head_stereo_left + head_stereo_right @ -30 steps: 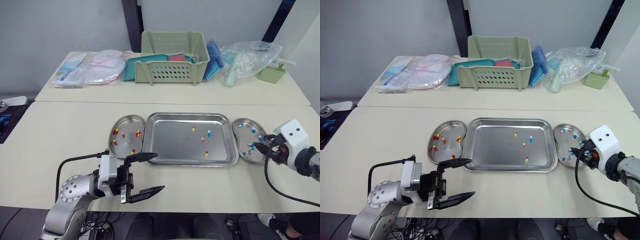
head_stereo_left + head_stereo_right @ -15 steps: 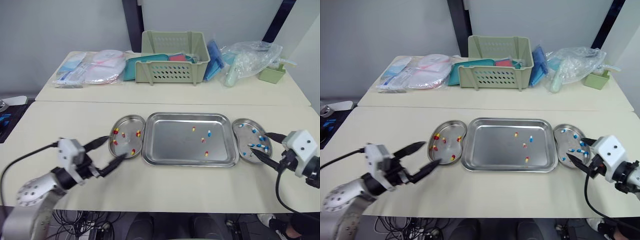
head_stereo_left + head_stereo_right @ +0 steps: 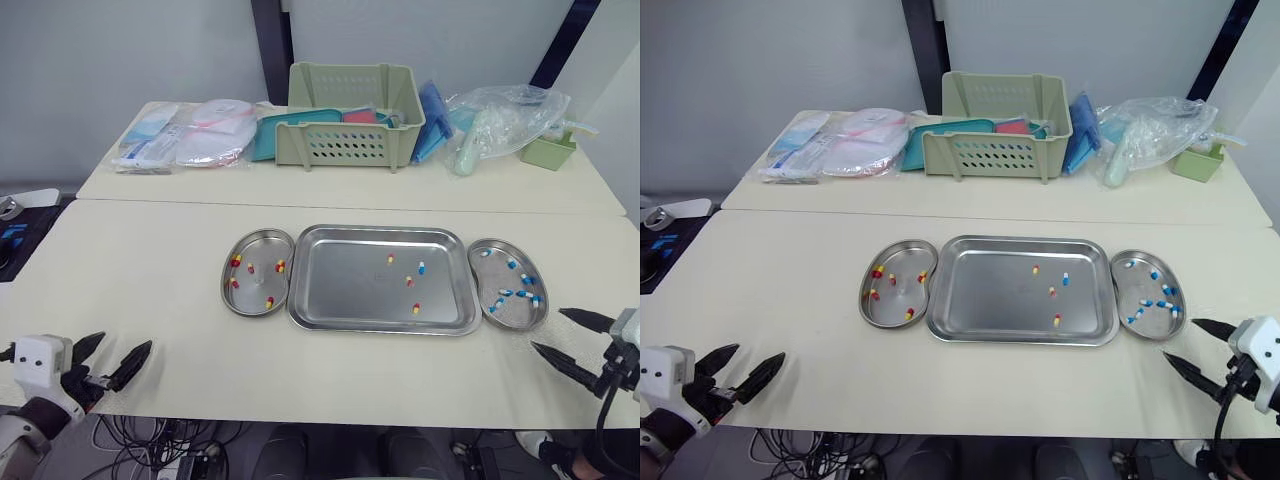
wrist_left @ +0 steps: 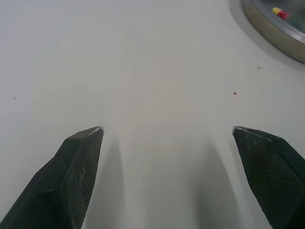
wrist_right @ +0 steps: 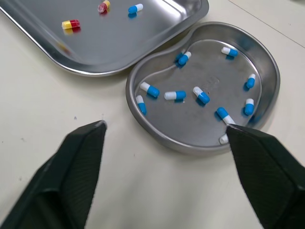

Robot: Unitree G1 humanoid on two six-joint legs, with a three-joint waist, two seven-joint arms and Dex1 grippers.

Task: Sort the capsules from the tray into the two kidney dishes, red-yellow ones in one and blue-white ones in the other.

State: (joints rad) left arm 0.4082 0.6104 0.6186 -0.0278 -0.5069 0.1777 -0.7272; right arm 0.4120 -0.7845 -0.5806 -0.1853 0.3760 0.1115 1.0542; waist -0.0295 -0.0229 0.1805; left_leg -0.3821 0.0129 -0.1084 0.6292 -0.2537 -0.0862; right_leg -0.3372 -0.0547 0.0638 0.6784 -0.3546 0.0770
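Capsules [image 3: 409,281], four of them, lie in the tray [image 3: 340,295], well beyond both sets of fingertips. The right gripper [image 3: 547,329] is spread wide and holds nothing. The blue-white dish [image 5: 209,67] sits just ahead of its fingers [image 5: 78,162], with the tray past it. The left gripper [image 3: 126,341] is also wide apart and empty over the bare table [image 4: 143,71], the red-yellow dish [image 3: 256,288] well ahead of its tips.

silver tray [image 3: 350,300]; blue-white capsules [image 5: 175,95], green basket [image 3: 352,120]

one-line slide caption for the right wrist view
Open right gripper near the kidney dish holding blue-white capsules, tray corner alongside.
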